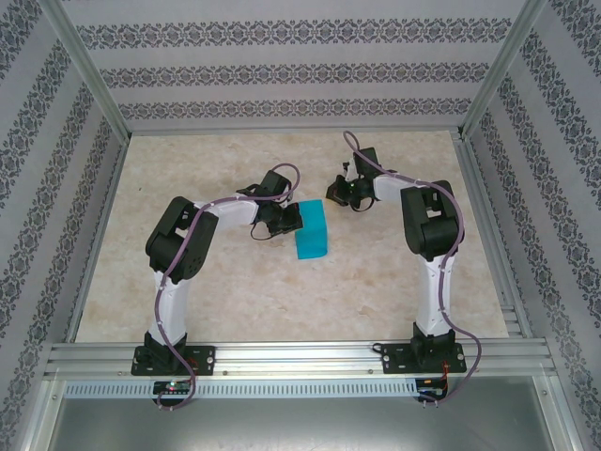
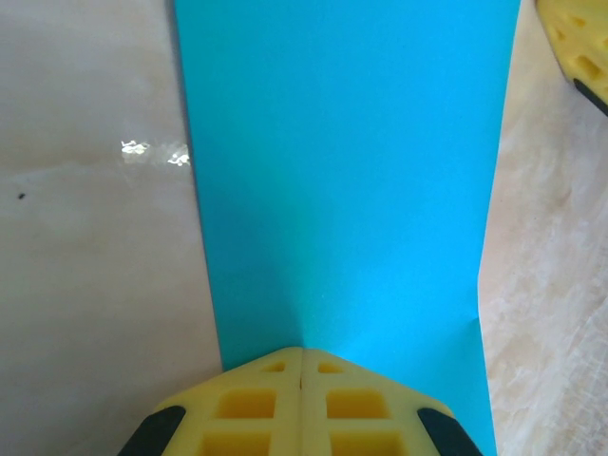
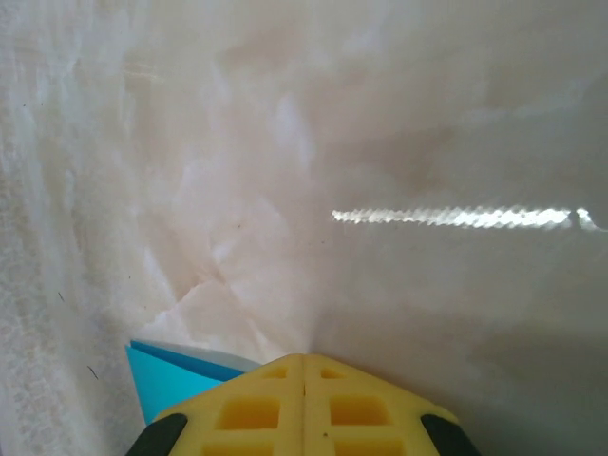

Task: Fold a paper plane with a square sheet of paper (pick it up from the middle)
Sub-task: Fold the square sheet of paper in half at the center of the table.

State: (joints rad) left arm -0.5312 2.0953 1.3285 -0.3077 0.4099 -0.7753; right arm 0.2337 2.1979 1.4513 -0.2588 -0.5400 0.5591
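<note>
Closest to the left wrist lens, the left gripper has its two yellow fingers pressed flat together, with no gap between them. Their joined tip sits at the near edge of the turquoise sheet of paper. The paper stretches away from the tip as a long straight-sided band lying on the pale marble-patterned table. Low on its right edge there is a small step. Whether the tip pinches the paper or merely rests on it cannot be told. A yellow fingertip of the other arm pokes in at the top right, just beside the paper's far end.

On the right wrist camera, the right gripper is likewise closed, finger against finger, with nothing visible between them. One corner of the paper lies just beside its tip at the lower left, showing two layers, one over the other.

From above, the sheet lies near the middle of the table as a narrow folded rectangle. The left claw is at its left edge and the right claw at its far right corner, with both arms bent inward toward it.
</note>
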